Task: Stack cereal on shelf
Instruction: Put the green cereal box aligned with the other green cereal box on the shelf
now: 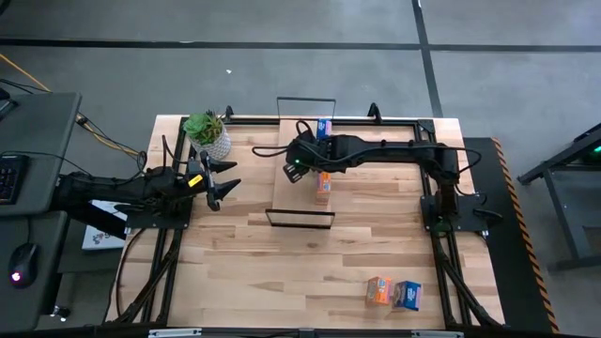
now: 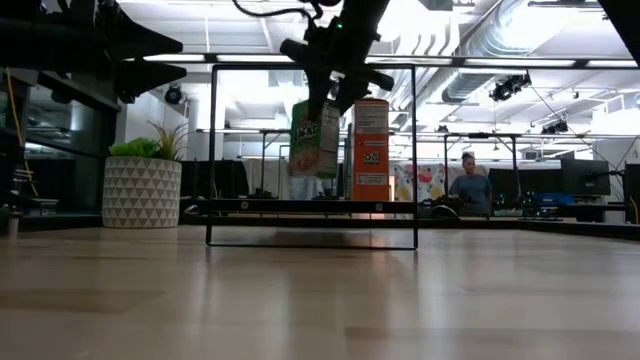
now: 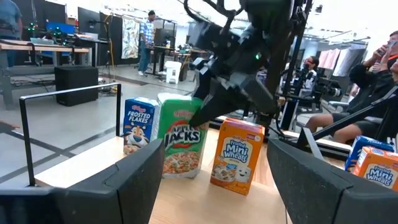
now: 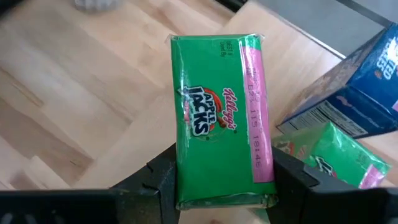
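Nearest you on the slatted wooden surface (image 1: 282, 263), a small orange cereal box (image 1: 379, 290) and a blue cereal box (image 1: 408, 295) lie side by side. Farther in, your right end effector (image 4: 221, 177) grips a green Apple Jacks cereal box (image 4: 221, 143) over the long light-wood shelf (image 1: 300, 195), beside an upright orange Mini-Wheats box (image 3: 236, 155). Your left end effector (image 1: 225, 184) hangs wide apart near the potted plant (image 1: 208, 133).

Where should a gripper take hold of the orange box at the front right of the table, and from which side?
Take the orange box from above, fingers on its near and far sides. The blue box sits tight against its right side, so no finger fits there; the other sides look free. The right gripper is busy, shut on a green box.
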